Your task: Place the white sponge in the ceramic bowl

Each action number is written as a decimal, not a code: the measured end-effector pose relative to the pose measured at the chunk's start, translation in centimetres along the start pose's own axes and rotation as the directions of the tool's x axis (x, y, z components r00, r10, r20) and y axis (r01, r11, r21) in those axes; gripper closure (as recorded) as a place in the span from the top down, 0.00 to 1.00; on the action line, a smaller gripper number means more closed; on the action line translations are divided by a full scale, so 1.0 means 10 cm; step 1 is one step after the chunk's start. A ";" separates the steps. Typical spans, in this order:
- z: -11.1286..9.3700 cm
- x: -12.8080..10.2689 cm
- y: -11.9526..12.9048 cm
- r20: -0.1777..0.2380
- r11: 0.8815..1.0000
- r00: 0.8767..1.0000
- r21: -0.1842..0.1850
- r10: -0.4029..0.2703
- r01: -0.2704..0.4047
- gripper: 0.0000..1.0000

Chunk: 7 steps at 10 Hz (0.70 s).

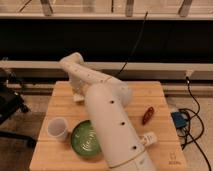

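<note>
We see a light wooden table on a pale floor. Behind it runs a white ledge, and above that a dark wall. A black cable hangs down there. A black chair stands at the left. The gripper is over the table's far left part.

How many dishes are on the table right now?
2: a whitish cup near the left edge and the green ceramic bowl beside it, partly behind the arm. The tool is at the table's far left; the arm may hide more.
</note>
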 end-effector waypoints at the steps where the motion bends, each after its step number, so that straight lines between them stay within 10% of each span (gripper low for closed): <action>1: -0.06 -0.04 0.03 -0.007 1.000 1.000 0.010 0.005 -0.005 0.00; 7: -0.28 -0.29 0.07 -0.038 0.999 0.999 0.039 -0.011 0.012 0.00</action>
